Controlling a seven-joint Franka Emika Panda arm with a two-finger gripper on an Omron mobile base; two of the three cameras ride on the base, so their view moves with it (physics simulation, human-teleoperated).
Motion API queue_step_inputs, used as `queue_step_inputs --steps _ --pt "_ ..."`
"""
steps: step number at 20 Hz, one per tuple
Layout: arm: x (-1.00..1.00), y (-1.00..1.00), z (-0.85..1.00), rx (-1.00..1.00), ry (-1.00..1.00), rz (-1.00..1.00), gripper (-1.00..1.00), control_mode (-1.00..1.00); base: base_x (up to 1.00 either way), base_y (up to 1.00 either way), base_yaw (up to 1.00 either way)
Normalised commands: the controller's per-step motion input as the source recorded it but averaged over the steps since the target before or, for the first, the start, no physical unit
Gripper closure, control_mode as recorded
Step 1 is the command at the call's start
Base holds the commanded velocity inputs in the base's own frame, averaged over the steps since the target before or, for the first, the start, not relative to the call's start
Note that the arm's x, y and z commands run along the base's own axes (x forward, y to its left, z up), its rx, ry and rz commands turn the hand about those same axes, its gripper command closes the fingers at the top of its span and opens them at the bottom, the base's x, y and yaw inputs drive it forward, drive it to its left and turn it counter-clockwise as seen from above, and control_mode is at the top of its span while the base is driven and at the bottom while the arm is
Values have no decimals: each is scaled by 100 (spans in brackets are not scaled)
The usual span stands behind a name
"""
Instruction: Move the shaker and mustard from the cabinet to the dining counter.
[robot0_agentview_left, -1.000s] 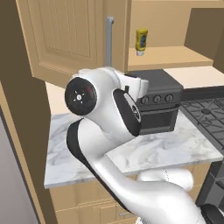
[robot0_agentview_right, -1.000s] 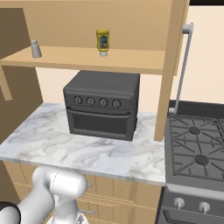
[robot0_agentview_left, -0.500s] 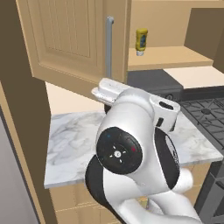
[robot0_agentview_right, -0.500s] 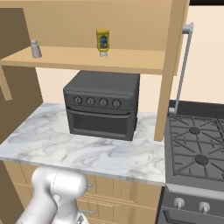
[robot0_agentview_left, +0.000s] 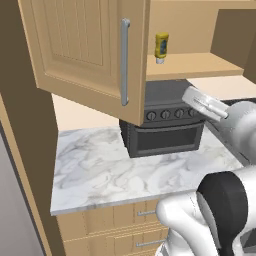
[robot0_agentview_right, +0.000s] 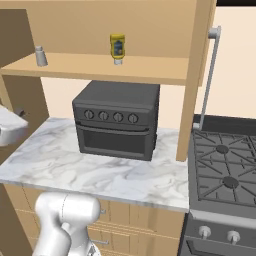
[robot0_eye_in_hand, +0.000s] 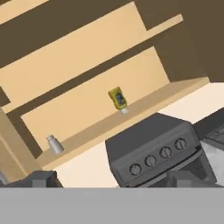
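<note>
Mustard looks light, slick, squeezable; grasp mid-body gently. Shaker waits. Gripper jaws spread wide, empty.

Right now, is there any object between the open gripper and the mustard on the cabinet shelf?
Nothing visible stands between them. In the hand view the mustard stands alone on the cabinet shelf, above the black oven; the shaker is far to one side.
</note>
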Motion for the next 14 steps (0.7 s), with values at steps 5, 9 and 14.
queue_step_inputs --steps 5,9,14 --pt "64 -41 0 38 5 36 -100 -100 0 0 0" --pt "90 0 0 38 9 31 -100 -100 0 0 0" --pt "60 28 0 27 7 26 -100 -100 0 0 0"
